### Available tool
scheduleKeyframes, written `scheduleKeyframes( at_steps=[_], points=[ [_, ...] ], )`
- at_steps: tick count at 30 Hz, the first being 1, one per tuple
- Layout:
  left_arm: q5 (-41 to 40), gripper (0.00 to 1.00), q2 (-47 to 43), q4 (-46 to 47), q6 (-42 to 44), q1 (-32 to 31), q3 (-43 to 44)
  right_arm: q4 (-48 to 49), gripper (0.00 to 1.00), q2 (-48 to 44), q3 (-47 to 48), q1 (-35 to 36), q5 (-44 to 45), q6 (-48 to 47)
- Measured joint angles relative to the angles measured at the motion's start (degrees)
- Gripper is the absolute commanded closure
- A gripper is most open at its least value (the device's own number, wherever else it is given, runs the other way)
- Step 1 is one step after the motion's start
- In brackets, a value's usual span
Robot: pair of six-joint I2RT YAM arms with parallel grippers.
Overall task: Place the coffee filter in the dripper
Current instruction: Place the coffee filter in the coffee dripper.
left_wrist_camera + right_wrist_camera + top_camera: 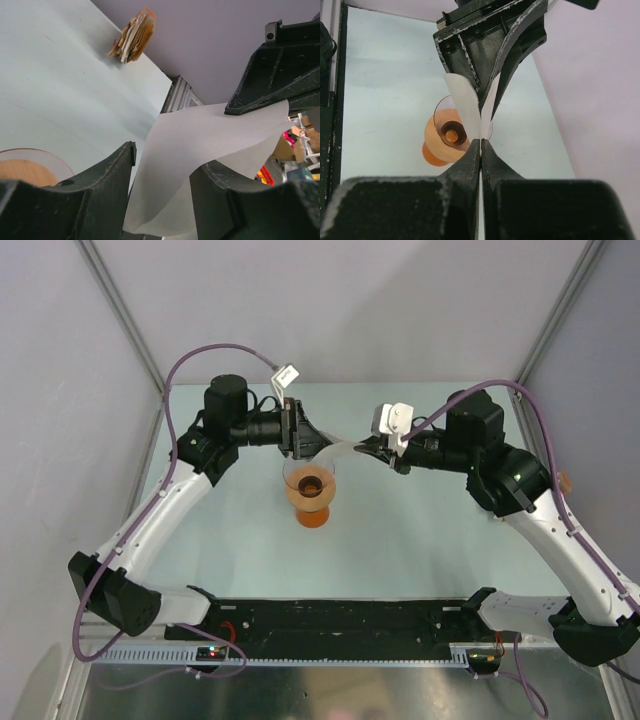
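Nearest you on the table stands the dripper, upright with its mouth up and, as far as the views show, nothing in it; that open mouth is your target. Just above and beyond its rim hangs the coffee filter, clear of the table and spanning the gap between the two arms. Your right gripper is pinched on one edge of the paper, fingers together with only the sheet between them. Your left gripper has its fingers apart and the paper passes loosely through the gap, so I judge that the right one alone carries it. The right wrist view shows the filter's leaves spread into a part-open cone; where its tip sits against the mouth I cannot tell. To do this well, centre the tip over the mouth, lower it slowly tip first, and let go only once the paper lies against the clear wall. Thin paper will likely buckle if dragged over the rim, and a knock could tip the narrow-based dripper. By count: one dripper, one filter in the air, two grippers, and farthest off by the table's edge one stack of paper fans, its sheets too close to count.
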Motion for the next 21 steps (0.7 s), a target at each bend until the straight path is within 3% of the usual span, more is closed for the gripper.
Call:
scheduleKeyframes(
  at_steps=[14,21],
  points=[
    [1.6,0.49,0.1,0.2,-3.4,0.9,0.0,3.0,1.00,-0.1,-0.3,1.0,1.5,-0.2],
    [2.3,0.62,1.1,0.2,-4.9,1.6,0.0,3.1,1.00,-1.0,-2.1,2.3,3.5,-1.9]
  ],
)
